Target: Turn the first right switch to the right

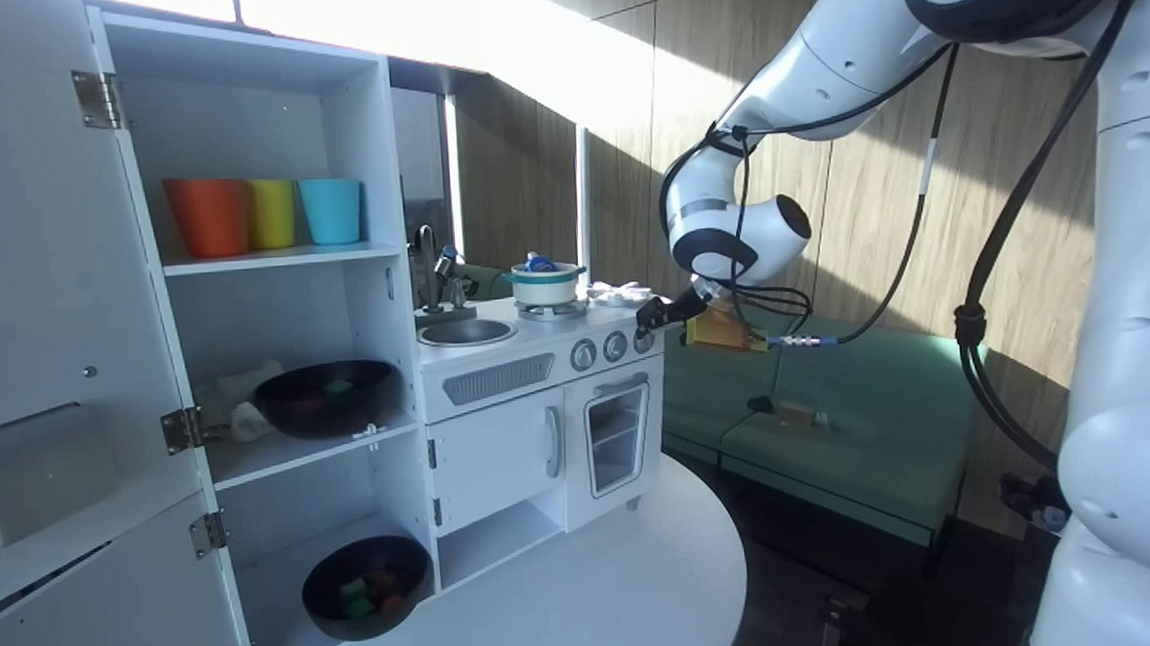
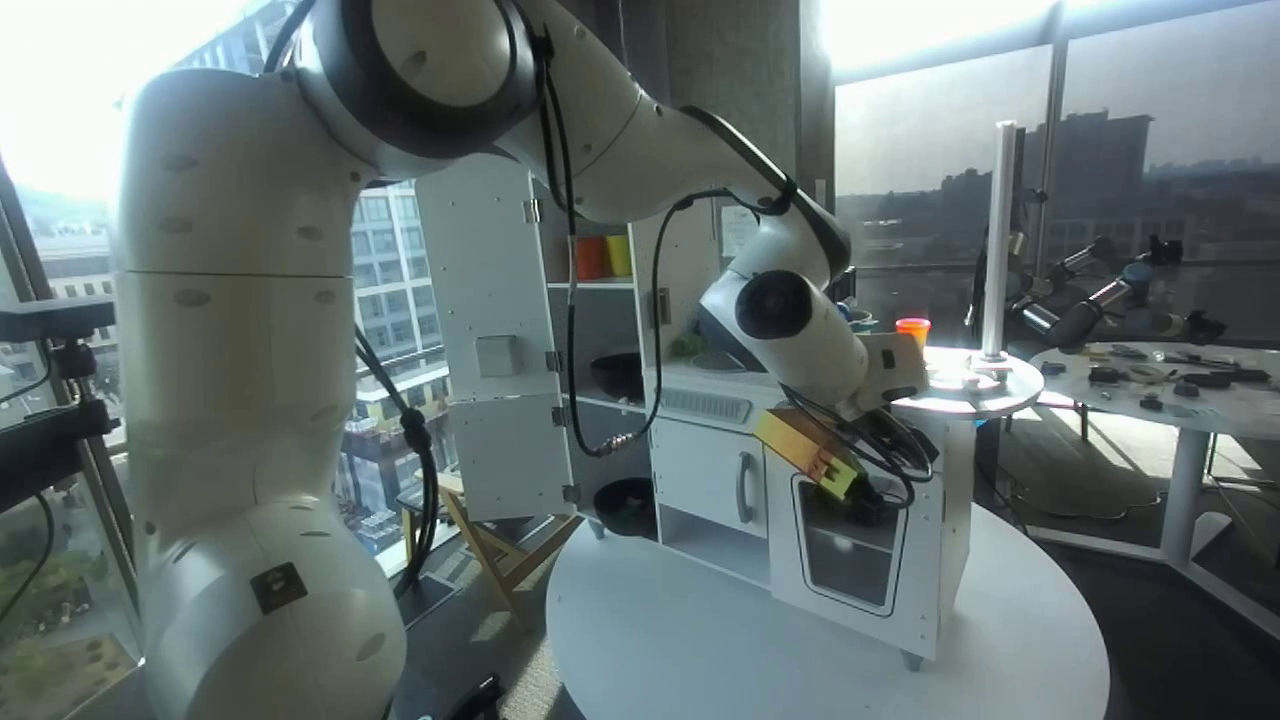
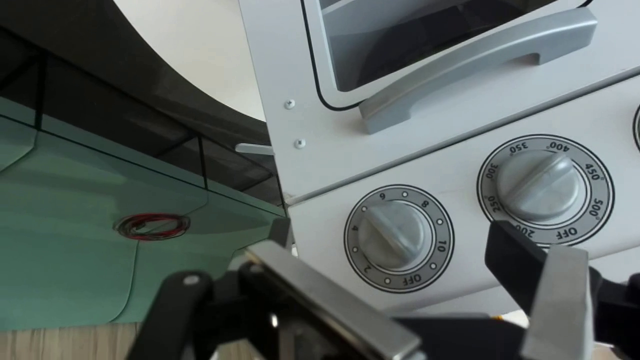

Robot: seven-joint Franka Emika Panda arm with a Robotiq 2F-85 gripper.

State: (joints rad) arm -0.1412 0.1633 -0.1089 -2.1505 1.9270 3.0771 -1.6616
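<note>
The rightmost stove knob (image 1: 644,341) is on the front of a white toy kitchen. In the wrist view this grey knob (image 3: 392,235) has a dial marked OFF and 2 to 10. Its ridge runs from between 4 and 6 toward between OFF and 10. My gripper (image 3: 395,245) is open and empty, with one finger on each side of the knob in the wrist view and apart from it. In an exterior view the gripper (image 1: 647,318) is at the knob's upper edge. The fingers are hidden behind the wrist in the remaining exterior view.
The middle knob (image 3: 540,185) with temperature marks is close beside one fingertip. A third knob (image 1: 583,355) is farther along the panel. The oven handle (image 3: 480,67) sticks out below the knobs. A pot (image 1: 546,287) stands on the stove top. A green sofa (image 1: 851,427) is beside the kitchen.
</note>
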